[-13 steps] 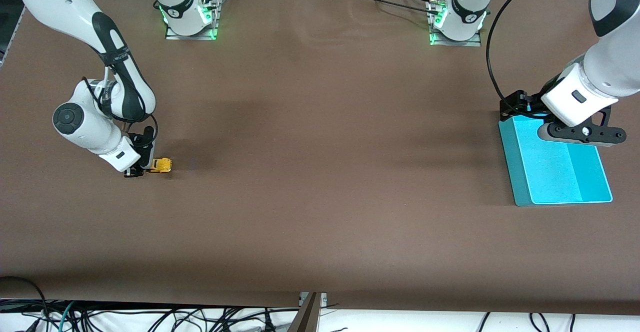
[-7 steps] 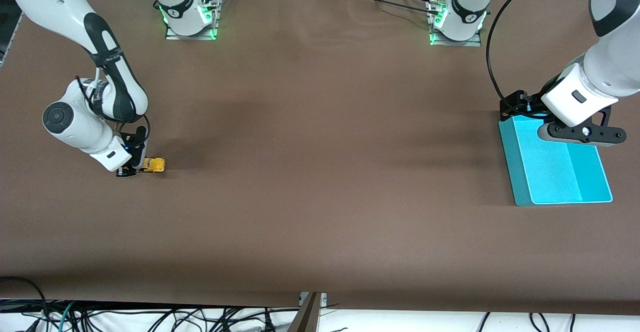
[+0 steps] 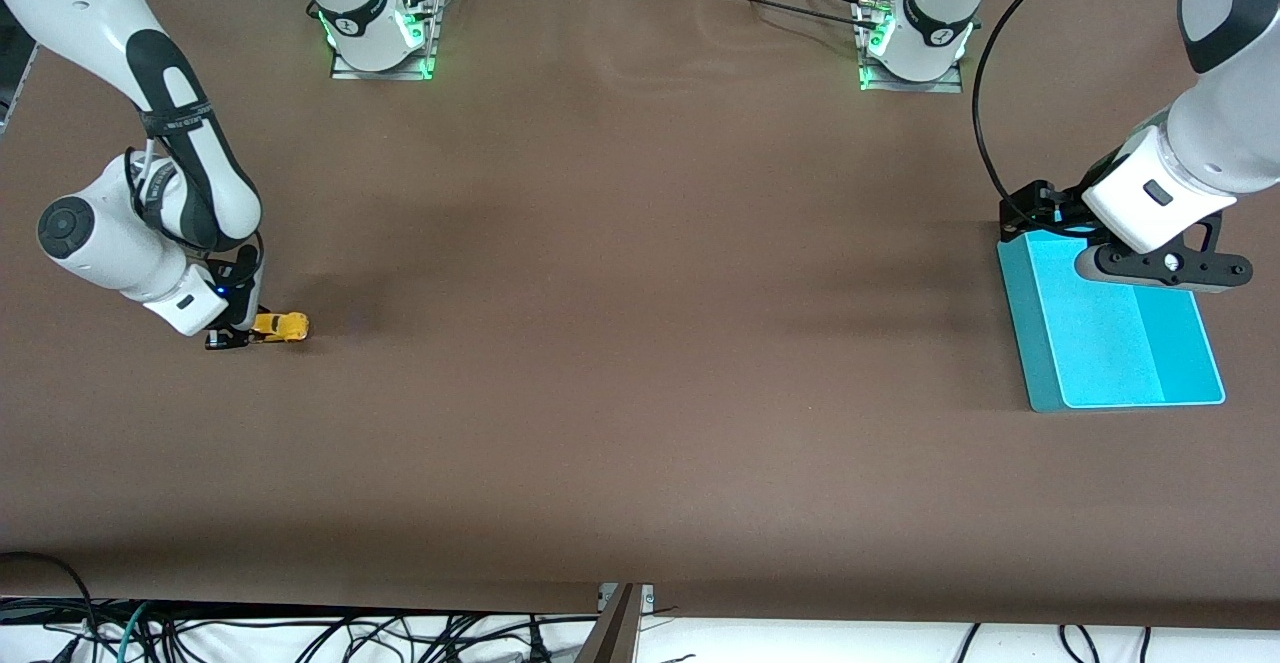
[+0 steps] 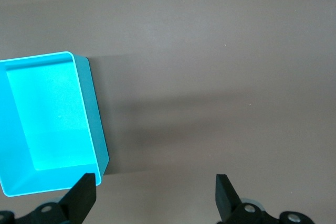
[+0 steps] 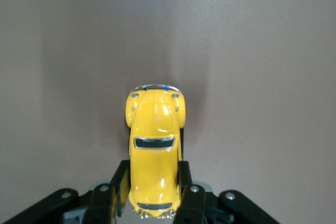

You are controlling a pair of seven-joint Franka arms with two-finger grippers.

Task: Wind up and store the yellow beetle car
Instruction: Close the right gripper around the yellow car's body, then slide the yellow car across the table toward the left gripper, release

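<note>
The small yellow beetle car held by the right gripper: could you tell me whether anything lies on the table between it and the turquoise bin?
Nothing visible does. The right gripper holds the small yellow beetle car on bare brown table; the open left gripper waits over the turquoise plastic bin.

The toy car point(image 3: 280, 326) sits on the counter point(image 3: 640, 393) at the right arm's end, clamped at its rear in the right hand point(image 3: 245, 331). The bin point(image 3: 1040, 363) stands on the counter at the left arm's end, well apart from the car. The left hand point(image 3: 1160, 265), spread wide, hangs over the bin's edge.
</note>
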